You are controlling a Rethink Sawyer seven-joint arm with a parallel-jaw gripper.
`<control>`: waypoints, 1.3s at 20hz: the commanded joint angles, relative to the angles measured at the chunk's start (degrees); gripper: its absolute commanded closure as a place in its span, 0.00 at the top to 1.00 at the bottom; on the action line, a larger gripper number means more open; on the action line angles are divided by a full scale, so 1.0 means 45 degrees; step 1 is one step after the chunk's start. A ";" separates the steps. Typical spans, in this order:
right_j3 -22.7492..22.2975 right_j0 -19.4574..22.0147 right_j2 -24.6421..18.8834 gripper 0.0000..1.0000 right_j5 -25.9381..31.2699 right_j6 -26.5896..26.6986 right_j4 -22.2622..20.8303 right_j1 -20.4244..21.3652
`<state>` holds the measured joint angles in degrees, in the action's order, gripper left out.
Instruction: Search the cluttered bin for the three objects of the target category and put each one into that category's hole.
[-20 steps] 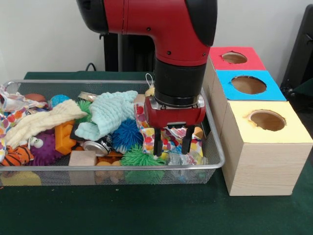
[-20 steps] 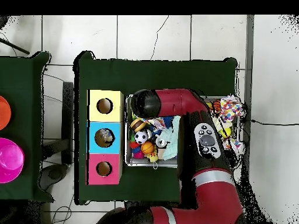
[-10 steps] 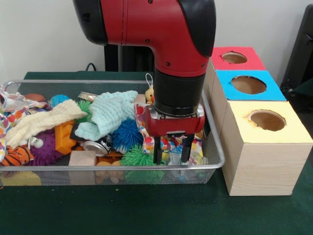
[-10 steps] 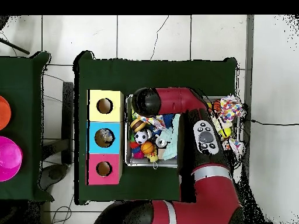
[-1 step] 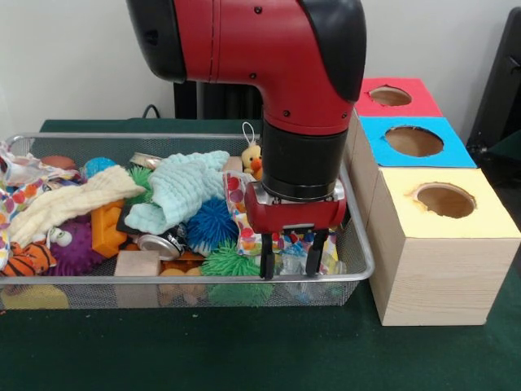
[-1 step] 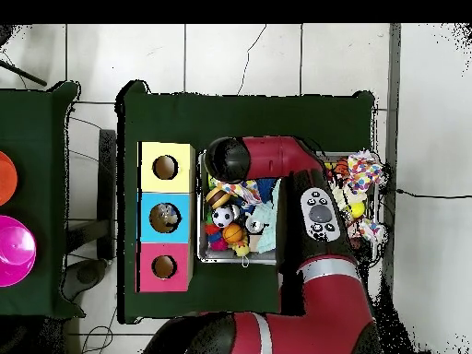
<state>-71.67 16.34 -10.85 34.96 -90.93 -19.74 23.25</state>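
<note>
My gripper (image 5: 290,257) hangs low in the front right corner of the wire bin (image 5: 98,279). It is open, its black fingers (image 5: 267,261) down among the clutter. They stand on either side of a clear crumpled piece (image 5: 291,261) and beside a spotted colourful cloth (image 5: 238,213). Whether the fingers touch either one is hidden. Three boxes with round holes stand to the right of the bin: red (image 5: 391,96), blue (image 5: 413,140) and yellow (image 5: 444,199). In the overhead view the red arm (image 6: 277,161) covers the gripper.
The bin holds a mint cloth (image 5: 183,191), a blue spiky ball (image 5: 212,224), a green spiky ball (image 5: 226,265), a yellow duck (image 5: 254,156), a cream cloth (image 5: 69,204), an orange block (image 5: 106,228) and a can (image 5: 159,244). A football (image 6: 222,217) shows from overhead.
The gripper has come lower and toward the bin's front rim, sinking its fingers deeper into the clutter. It has stayed open.
</note>
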 commanded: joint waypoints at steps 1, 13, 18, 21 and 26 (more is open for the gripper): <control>0.0025 -0.0248 -0.0020 1.00 0.1005 -0.1255 0.0294 -0.0388; -0.0632 -0.0451 0.0186 1.00 0.0589 -0.1536 0.0322 0.0000; -0.0737 -0.0598 0.0283 1.00 0.0569 -0.1728 0.0403 0.0108; -0.0824 -0.0735 0.0370 1.00 0.0636 -0.1874 0.0462 0.0234; -0.0914 -0.0722 0.0376 1.00 0.0375 -0.1875 0.0517 0.0177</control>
<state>-71.67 13.30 -9.36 34.96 -90.93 -19.28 24.00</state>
